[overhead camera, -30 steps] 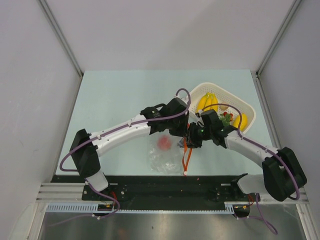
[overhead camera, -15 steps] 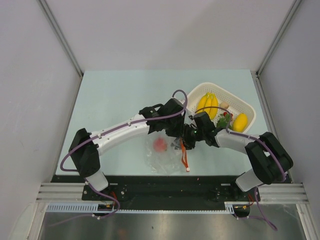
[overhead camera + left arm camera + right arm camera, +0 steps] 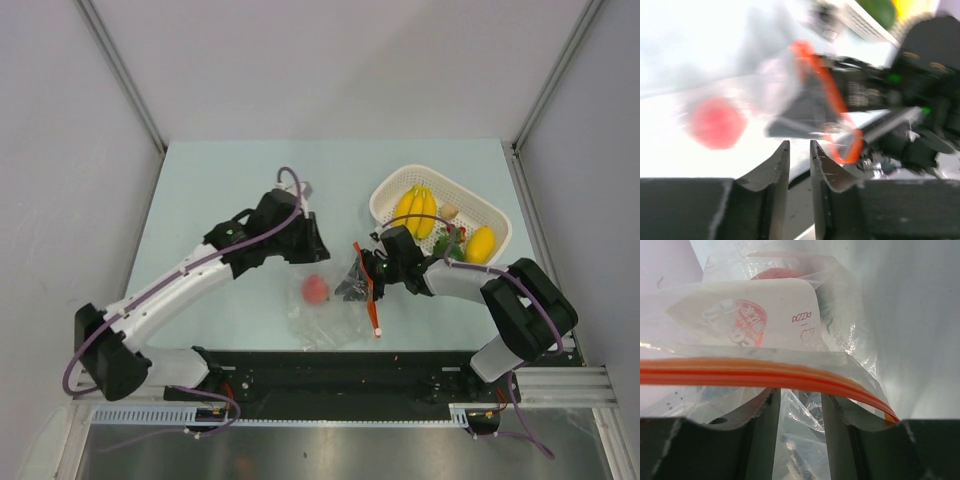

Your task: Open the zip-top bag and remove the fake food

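Note:
The zip-top bag [image 3: 330,312] lies crumpled near the table's front middle, its red zip strip [image 3: 372,300] on the right side. A red piece [image 3: 316,290] of fake food is inside it; it also shows in the left wrist view [image 3: 715,122]. My right gripper [image 3: 362,278] is at the bag's mouth, part open around the clear plastic just under the strip [image 3: 740,375] and holding that edge up. My left gripper [image 3: 305,240] is off the bag, up and to its left, empty, with a narrow gap between its jaws [image 3: 800,150].
A white perforated basket [image 3: 495,215] at the right back holds a yellow banana bunch [image 3: 418,205], a yellow lemon-like fruit [image 3: 480,243], a dark green vegetable [image 3: 447,243] and a small tan piece [image 3: 450,211]. A black rail runs along the near edge.
My left gripper has let go of the bag and swung back and to the left. My right gripper has stayed at the bag's mouth; the red piece has shifted slightly.

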You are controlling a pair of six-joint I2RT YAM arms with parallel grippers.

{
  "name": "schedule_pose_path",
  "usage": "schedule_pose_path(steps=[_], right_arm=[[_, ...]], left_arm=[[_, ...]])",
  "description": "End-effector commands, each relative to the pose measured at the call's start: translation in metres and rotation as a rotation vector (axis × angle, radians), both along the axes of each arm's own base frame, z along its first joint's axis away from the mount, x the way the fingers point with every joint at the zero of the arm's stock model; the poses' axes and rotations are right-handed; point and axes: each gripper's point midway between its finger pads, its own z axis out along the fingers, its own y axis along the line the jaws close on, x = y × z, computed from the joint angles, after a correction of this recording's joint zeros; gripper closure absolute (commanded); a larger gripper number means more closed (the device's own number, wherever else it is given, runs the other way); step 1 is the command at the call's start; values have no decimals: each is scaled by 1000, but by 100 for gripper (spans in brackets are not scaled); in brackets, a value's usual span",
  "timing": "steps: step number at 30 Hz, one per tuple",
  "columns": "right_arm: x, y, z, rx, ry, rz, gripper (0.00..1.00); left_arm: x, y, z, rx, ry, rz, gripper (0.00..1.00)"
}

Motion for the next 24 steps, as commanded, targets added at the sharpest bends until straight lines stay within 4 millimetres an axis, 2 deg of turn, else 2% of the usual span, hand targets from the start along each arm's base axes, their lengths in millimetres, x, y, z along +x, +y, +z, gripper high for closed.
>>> schedule_pose_path(steps=[1, 5, 11, 16, 17, 24], right_arm=[[4, 9, 11, 38, -49, 23, 57], [3, 12, 12, 49, -44, 29, 54], [5, 19, 15, 83, -38, 23, 51], [5, 22, 12, 84, -38, 28, 48], [4, 23, 9, 81, -32, 33, 45], [11, 30, 1, 100, -28, 26, 40]], left_arm=[[4, 46, -33, 42, 33, 98, 77], [1, 57, -69, 60, 115, 130, 82], [12, 69, -116, 122, 185, 166, 88], [22, 71, -135, 173, 187, 156, 89], [24, 70, -142, 186, 196, 149, 90], [23, 65, -165, 200, 232, 101, 92]])
